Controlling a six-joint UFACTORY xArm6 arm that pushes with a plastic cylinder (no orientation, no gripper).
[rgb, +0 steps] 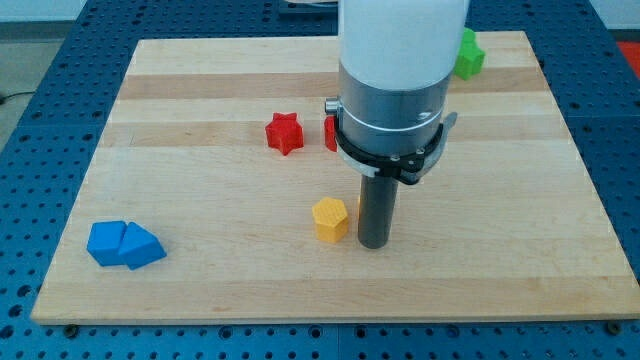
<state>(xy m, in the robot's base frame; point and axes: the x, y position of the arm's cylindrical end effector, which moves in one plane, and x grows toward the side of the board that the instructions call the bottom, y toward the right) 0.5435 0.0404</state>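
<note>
My tip (375, 243) rests on the wooden board (200, 280), low and a little right of the middle. A yellow hexagon-like block (330, 218) lies closest to it, a short gap to its left, not clearly touching. A sliver of another yellow block (358, 207) peeks out from behind the rod. Further up sit a red star block (284, 133) and a second red block (329, 133), the latter partly hidden by the arm. A green block (468, 55) shows at the top, right of the arm.
Two blue blocks (122, 244) lie together near the board's bottom left corner. The arm's white and grey body (395, 80) covers the board's upper middle. A blue perforated table (40, 90) surrounds the board.
</note>
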